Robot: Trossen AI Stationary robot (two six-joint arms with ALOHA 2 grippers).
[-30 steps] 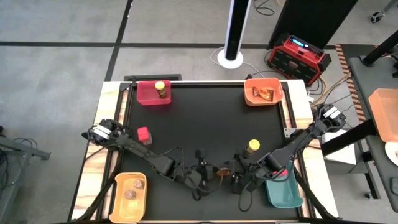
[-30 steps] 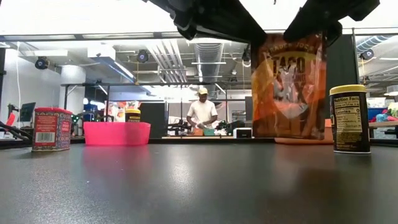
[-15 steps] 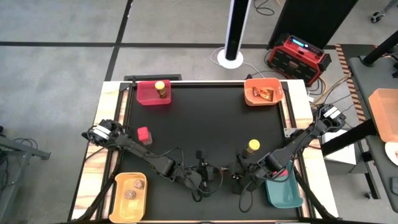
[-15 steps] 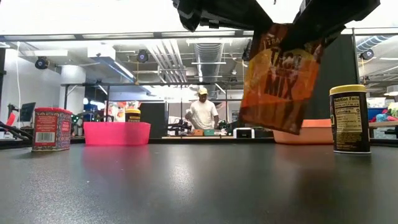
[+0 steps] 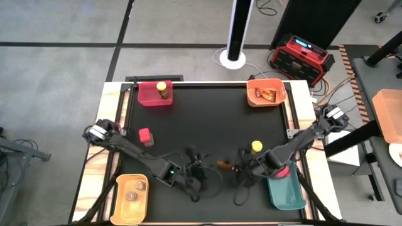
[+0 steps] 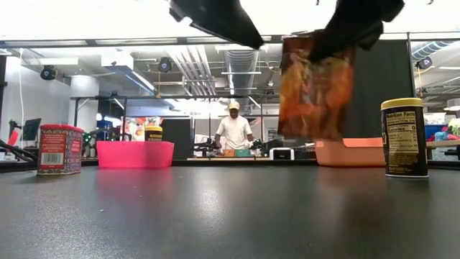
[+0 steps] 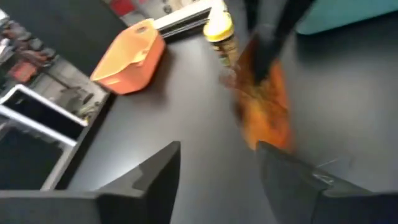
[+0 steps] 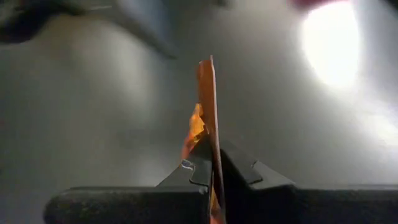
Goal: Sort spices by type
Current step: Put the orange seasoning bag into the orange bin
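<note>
The right end effector (image 8: 210, 163) is clamped on the top edge of an orange-brown flat packet (image 6: 315, 90), which hangs clear of the black desk (image 5: 207, 129) near its front edge, just beside a yellow-lidded dark jar (image 5: 256, 147). Seen edge-on from the right wrist, the packet is a thin, stiff sheet pinched between the two fingers; from the low view its printed face is mottled orange and red and too blurred to read. The left end effector (image 7: 217, 168) is spread wide and holds nothing, sitting near the packet on its left, low over the desk front.

Farther out, the sorting looks partly done. The orange bin (image 5: 266, 93) at the far right corner already holds one matching packet (image 5: 266, 95), so the held packet most likely belongs there. The red bin (image 5: 154, 94) at the far left holds another yellow-lidded jar (image 5: 162, 89), while the one near the right arm stands loose on the desk. The yellow bin (image 5: 132, 191) at the near left carries two tiny brownish round jars (image 5: 134, 191), which seems a finished group. A red blocky container (image 5: 146, 135) stands loose at the left side of the desk, and the teal bin (image 5: 286, 193) at the near right appears to have a red item in it. More than one red container is visible from above.
</note>
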